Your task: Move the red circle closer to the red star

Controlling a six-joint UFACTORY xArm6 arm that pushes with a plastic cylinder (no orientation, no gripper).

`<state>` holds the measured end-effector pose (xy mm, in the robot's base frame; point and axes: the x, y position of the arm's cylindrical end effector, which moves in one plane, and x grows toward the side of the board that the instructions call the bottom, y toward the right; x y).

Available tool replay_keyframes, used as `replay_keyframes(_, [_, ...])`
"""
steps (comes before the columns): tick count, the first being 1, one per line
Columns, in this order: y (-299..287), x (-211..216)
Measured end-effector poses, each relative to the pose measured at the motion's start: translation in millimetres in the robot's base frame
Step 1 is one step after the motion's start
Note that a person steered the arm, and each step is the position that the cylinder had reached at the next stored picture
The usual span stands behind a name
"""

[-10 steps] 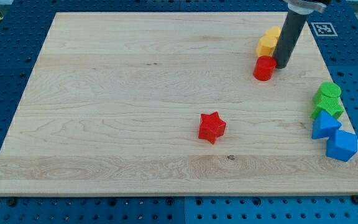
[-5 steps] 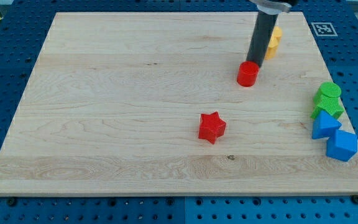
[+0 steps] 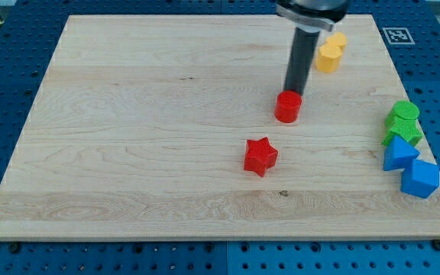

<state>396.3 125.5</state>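
Camera view, the only one. My tip (image 3: 291, 92) is sitting against the far side of the red circle (image 3: 287, 107), just at its upper right edge, with the rod rising straight up toward the far edge of the wooden board (image 3: 128, 114). There are no jaws on this rig to report on; the rod is simply pressing by contact.

The placement is making sense for the task: the red star (image 3: 260, 156) is lying nearer and to the left of the circle, so a tip standing on the far right side is lining up a push along the line toward the star. The two red blocks are apart, with bare wood between them, so I am judging the job as partly along, not finished.

Two yellow blocks (image 3: 331, 51) are sitting far right, behind the rod and clear of the push line. At the right edge, two green blocks (image 3: 402, 123) and two blue blocks (image 3: 409, 166) are clustering together, well away from the work.

Risk: an off-centre push may be letting the circle roll aside.
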Motion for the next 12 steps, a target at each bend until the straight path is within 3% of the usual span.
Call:
replay_keyframes(3, [-15.1, 14.9])
replay_keyframes(6, [-74.6, 14.9])
replay_keyframes(9, [-33.6, 24.2])
replay_keyframes(12, [-64.0, 45.0])
